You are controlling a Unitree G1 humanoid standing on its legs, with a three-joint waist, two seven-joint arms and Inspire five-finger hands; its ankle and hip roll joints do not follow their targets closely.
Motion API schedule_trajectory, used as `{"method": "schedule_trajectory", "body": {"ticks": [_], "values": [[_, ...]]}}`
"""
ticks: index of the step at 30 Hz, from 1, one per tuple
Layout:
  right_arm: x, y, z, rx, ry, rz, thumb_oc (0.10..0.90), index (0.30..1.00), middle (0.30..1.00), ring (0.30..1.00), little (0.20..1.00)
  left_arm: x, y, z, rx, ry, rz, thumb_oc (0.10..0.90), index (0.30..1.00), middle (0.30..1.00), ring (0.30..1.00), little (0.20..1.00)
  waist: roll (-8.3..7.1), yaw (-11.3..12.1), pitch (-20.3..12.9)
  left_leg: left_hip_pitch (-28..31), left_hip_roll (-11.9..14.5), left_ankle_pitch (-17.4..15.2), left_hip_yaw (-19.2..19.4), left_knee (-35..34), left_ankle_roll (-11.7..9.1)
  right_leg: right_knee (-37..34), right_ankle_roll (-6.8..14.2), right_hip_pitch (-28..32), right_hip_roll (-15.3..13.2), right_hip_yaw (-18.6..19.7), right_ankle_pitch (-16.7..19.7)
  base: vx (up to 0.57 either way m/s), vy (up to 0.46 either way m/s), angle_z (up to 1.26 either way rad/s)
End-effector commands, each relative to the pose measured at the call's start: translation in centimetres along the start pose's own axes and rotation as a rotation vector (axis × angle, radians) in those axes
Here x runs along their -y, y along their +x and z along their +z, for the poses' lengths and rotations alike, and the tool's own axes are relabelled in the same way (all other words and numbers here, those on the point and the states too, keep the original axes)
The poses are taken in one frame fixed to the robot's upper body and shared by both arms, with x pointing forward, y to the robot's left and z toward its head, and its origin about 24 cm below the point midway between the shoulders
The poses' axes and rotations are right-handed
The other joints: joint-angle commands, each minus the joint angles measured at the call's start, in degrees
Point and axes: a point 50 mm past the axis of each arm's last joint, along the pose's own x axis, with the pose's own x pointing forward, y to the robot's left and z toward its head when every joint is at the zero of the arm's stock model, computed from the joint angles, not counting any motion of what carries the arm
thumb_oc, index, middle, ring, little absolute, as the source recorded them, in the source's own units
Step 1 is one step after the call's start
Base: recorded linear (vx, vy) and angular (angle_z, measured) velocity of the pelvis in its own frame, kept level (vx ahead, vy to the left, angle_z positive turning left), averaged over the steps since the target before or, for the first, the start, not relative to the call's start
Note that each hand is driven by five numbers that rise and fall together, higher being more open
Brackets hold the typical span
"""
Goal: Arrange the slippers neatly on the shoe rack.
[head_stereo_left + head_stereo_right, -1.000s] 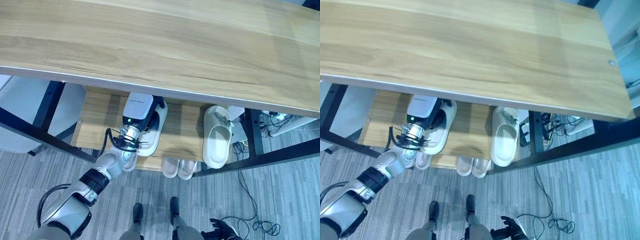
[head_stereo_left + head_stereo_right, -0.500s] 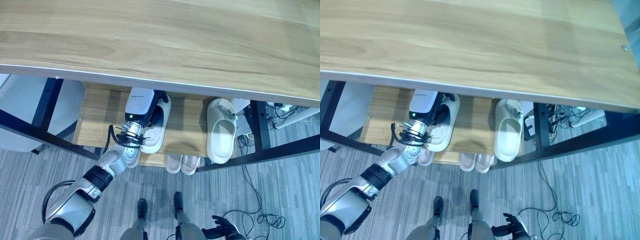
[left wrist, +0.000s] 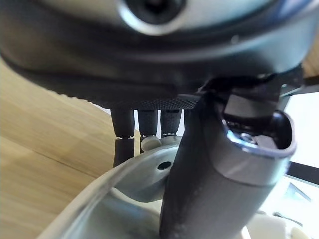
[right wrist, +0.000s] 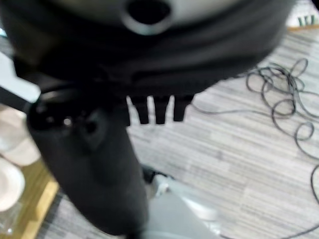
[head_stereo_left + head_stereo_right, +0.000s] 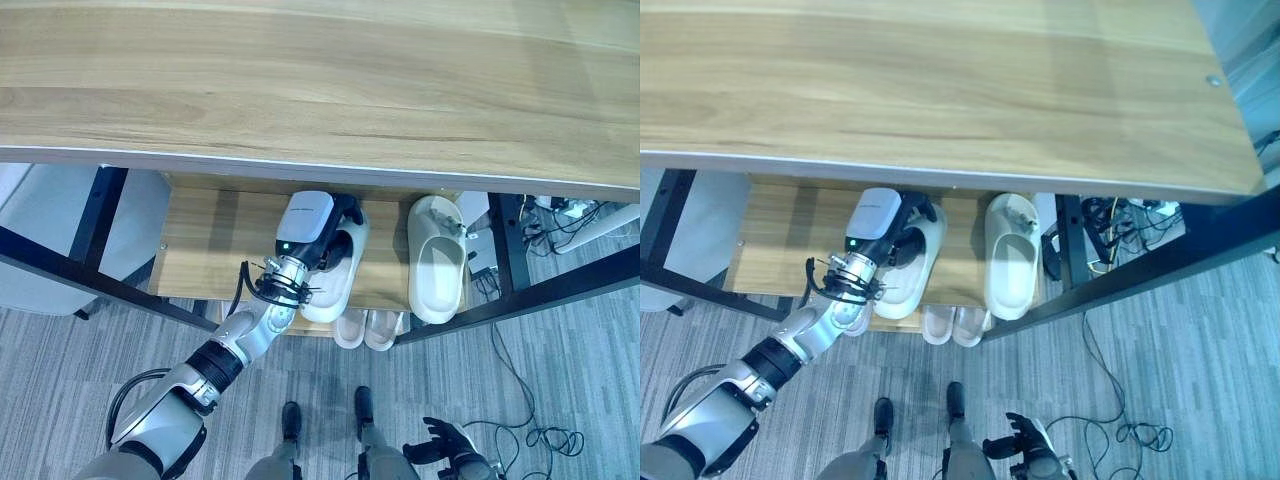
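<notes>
Now placing: left hand (image 5: 335,228) clamps a slipper (image 5: 338,275) on the rack shelf (image 5: 205,245); next, square beside right-hand slipper (image 5: 434,260), release.

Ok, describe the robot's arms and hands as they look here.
The left arm is silver-grey with a black band and a white wrist block carrying a small green light, ringed by thin black wires. Its left hand is dark, with ribbed fingers. The right hand is dark too, with short straight fingers.
</notes>
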Motion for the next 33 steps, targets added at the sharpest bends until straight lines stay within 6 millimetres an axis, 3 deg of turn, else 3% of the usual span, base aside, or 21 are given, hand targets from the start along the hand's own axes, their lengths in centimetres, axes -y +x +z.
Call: {"method": "schedule_trajectory", "body": {"ticks": [1, 9, 21, 22, 23, 24, 33], "values": [[2.2, -0.2, -1.1, -0.031, -0.034, -0.056, 0.800, 0.900, 0.900, 0.900, 0.900, 2.7, 0.3, 2.0, 0.040, -0.077, -0.112, 0.400, 0.300, 0.300, 0.300, 0.300, 1.18, -0.99, -0.30, -2.55, 0.40, -2.25, -3.37, 0.10, -1.50, 0.31, 4.28, 0.78, -0.36, -2.70, -2.37, 0.00, 0.000, 0.00], [2.4, -0.4, -1.8, -0.046, -0.046, -0.061, 0.800, 0.900, 0.900, 0.900, 0.900, 2.3, 1.8, 2.0, 0.040, 0.002, -0.090, 0.400, 0.300, 0.300, 0.300, 0.300, 1.16, -2.05, -1.27, -4.21, 0.63, -1.85, -3.27, 0.10, -1.63, 0.31, 4.32, -1.04, -0.49, -2.42, -1.87, 0.00, 0.000, 0.00], [2.4, -0.4, -1.8, -0.039, -0.038, -0.062, 0.800, 0.900, 0.900, 0.900, 0.900, 2.4, 2.7, 4.0, 0.095, -0.024, -0.081, 0.400, 0.300, 0.300, 0.300, 0.300, 1.60, -2.88, -1.52, -4.59, 0.55, -2.05, -2.81, 0.10, -1.56, 0.31, 4.27, -1.78, -0.71, -1.90, -2.02, 0.00, 0.001, 0.00], [2.4, -0.3, -1.6, -0.039, -0.038, -0.061, 0.800, 0.900, 0.900, 0.900, 0.900, 2.7, 2.6, 3.7, 0.079, -0.026, -0.092, 0.668, 0.702, 0.702, 0.702, 0.702, 1.85, -2.83, -1.65, -4.38, 0.44, -2.08, -2.73, 0.10, -1.52, 0.31, 4.28, -1.67, -0.69, -1.70, -2.05, 0.00, 0.000, 0.00], [2.4, -0.3, -1.6, -0.039, -0.038, -0.061, 0.800, 0.900, 0.900, 0.900, 0.900, 2.7, 2.6, 3.8, 0.079, -0.026, -0.092, 0.755, 0.832, 0.832, 0.832, 0.832, 1.85, -2.81, -1.64, -4.36, 0.44, -2.09, -2.72, 0.10, -1.52, 0.31, 4.28, -1.66, -0.68, -1.68, -2.05, 0.00, 0.000, 0.00], [2.4, -0.3, -1.7, -0.043, -0.037, -0.062, 0.800, 0.900, 0.900, 0.900, 0.900, 2.7, 2.6, 3.6, 0.070, -0.031, -0.087, 0.800, 0.900, 0.900, 0.900, 0.900, 1.93, -2.79, -1.72, -4.23, 0.39, -2.13, -2.70, 0.10, -1.48, 0.31, 4.29, -1.58, -0.71, -1.63, -2.02, 0.00, 0.000, 0.00], [2.2, -0.4, -1.9, -0.050, -0.039, -0.059, 0.800, 0.900, 0.900, 0.900, 0.900, 2.8, 2.6, 3.2, 0.035, -0.048, -0.085, 0.800, 0.900, 0.900, 0.900, 0.900, 2.62, -2.79, -2.37, -3.40, 0.40, -2.33, -2.52, 0.10, -1.57, 0.31, 4.20, -0.77, -0.66, -1.57, -2.39, 0.00, 0.000, 0.00]]}}
